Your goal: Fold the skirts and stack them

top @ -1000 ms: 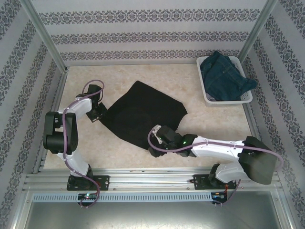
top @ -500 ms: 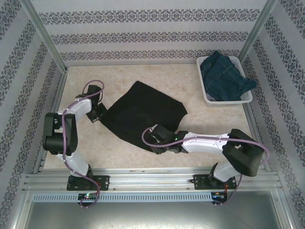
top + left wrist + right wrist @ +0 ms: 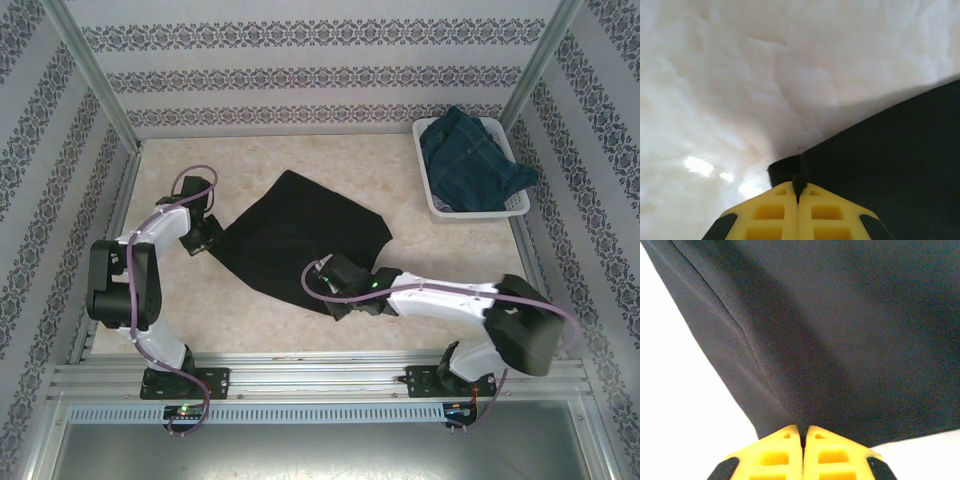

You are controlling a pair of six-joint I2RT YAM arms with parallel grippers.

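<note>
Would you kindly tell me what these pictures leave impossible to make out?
Top view: near corner of the black skirt, hidden under the right arm.
Top view: how many garments make up the denim pile in the basket; folds overlap.
Right wrist view: skirt's outline, cut by frame edges.
Left wrist view: cloth inside the pinch, behind yellow jaws.

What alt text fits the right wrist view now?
The right hand, yellow fingers together, pinches the edge of a black skirt that covers most of the frame. Pale table shows at left and lower right.
</note>
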